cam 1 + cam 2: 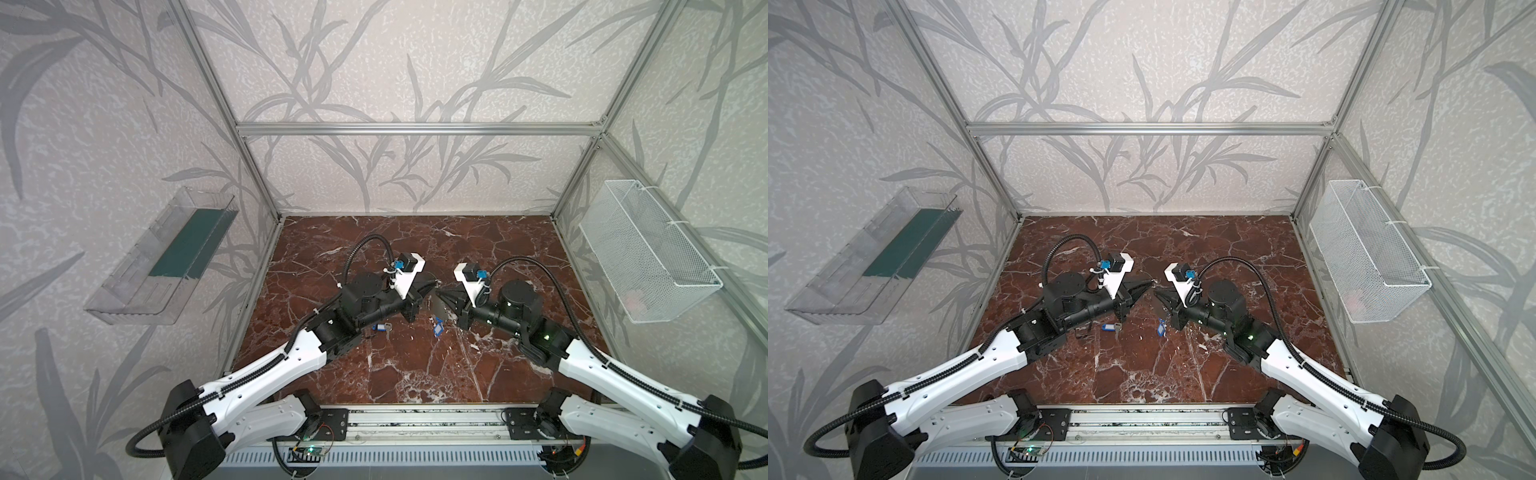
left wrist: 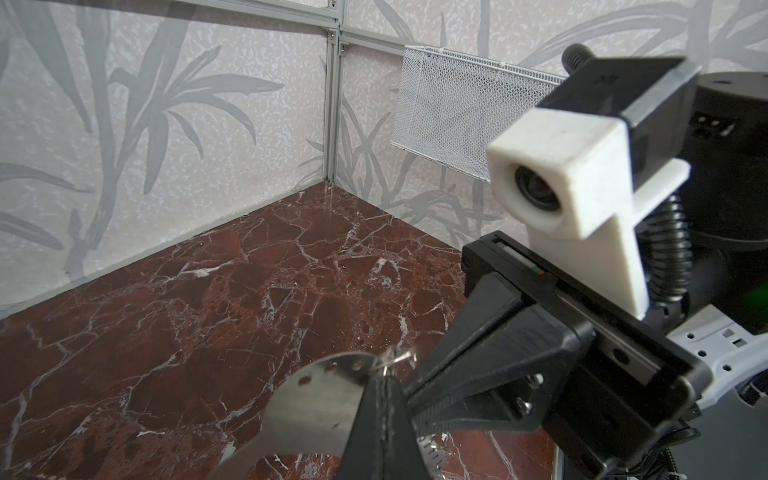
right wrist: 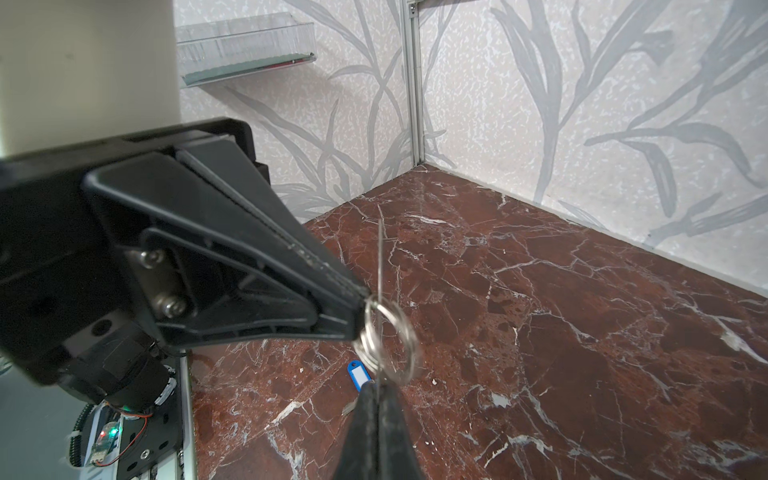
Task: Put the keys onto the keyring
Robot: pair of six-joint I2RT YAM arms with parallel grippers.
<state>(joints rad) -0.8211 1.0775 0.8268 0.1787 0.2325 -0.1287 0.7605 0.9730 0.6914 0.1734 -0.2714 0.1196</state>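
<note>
Red-brown marble tabletop (image 1: 415,365) veined white, walled by leaf-patterned panels (image 1: 374,62). Left gripper (image 1: 433,283) pinched shut on a small split ring (image 3: 368,343); right gripper (image 1: 441,295) clamped on the keyring (image 2: 316,395).

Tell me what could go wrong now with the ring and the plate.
The left gripper pinches the small ring at its very tip; it could slip or twist free. The right gripper holds the keyring by one edge; the plate could pivot as the ring is worked on.
</note>
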